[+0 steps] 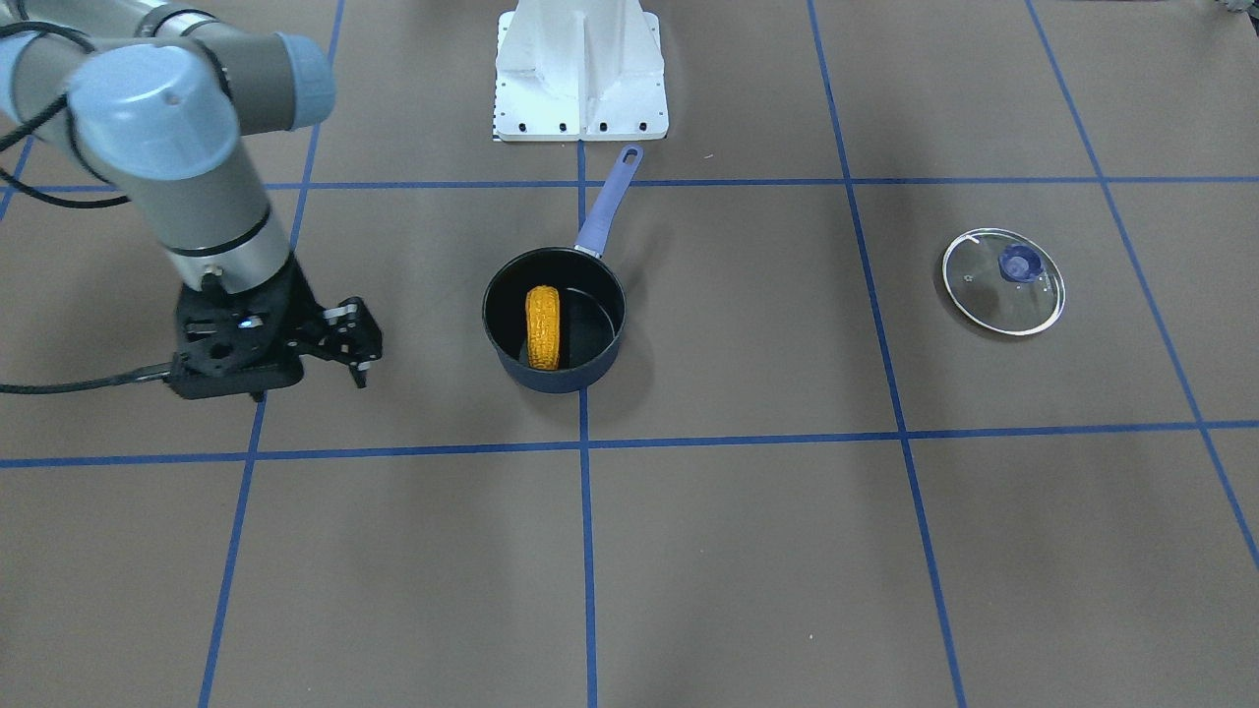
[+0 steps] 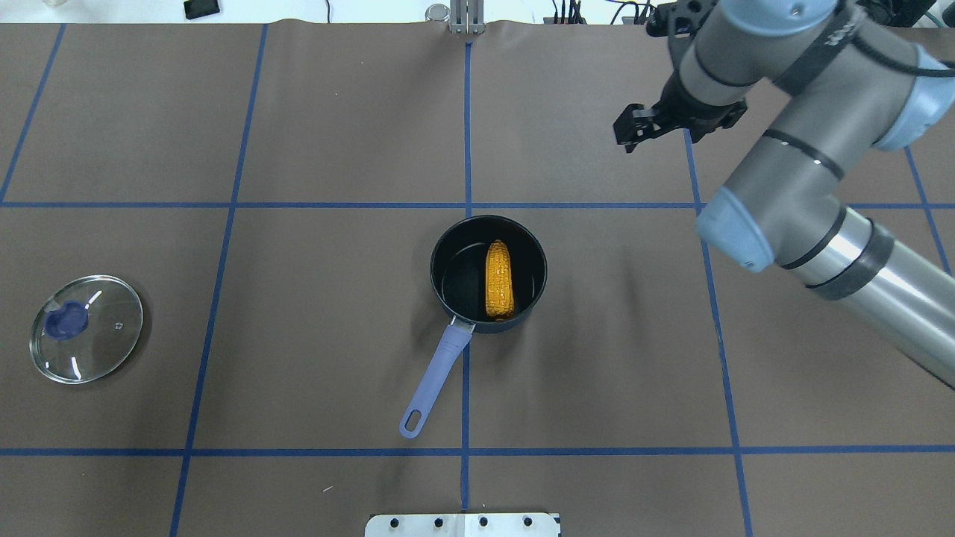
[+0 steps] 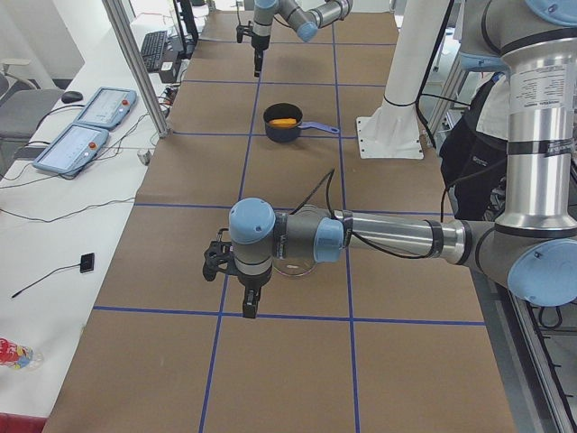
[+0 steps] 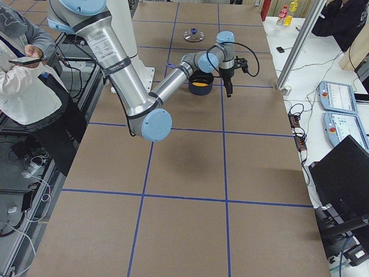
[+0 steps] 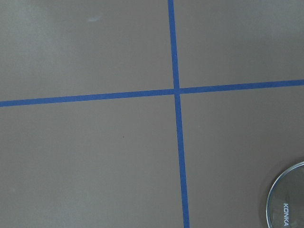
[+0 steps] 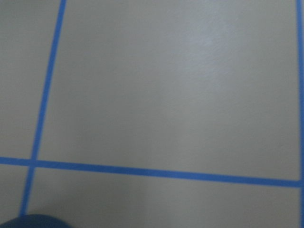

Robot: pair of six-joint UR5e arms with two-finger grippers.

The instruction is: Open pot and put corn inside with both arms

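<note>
The dark navy pot (image 2: 448, 257) stands uncovered at the table's middle, and its purple handle (image 2: 436, 373) points toward the robot's base. The orange-yellow corn (image 2: 499, 280) lies inside it; it also shows in the front view (image 1: 543, 327). My right gripper (image 2: 656, 127) hangs empty above the table, beyond and to the right of the pot, with its jaws apart; it also shows in the front view (image 1: 310, 386). My left gripper (image 3: 250, 302) shows only in the left side view, next to the lid, and I cannot tell whether it is open or shut.
The round glass lid (image 2: 86, 328) with its purple knob lies flat on the table at my far left; its rim shows in the left wrist view (image 5: 287, 204). The white base mount (image 1: 580, 74) stands on the near side of the pot. Blue tape lines grid the brown table.
</note>
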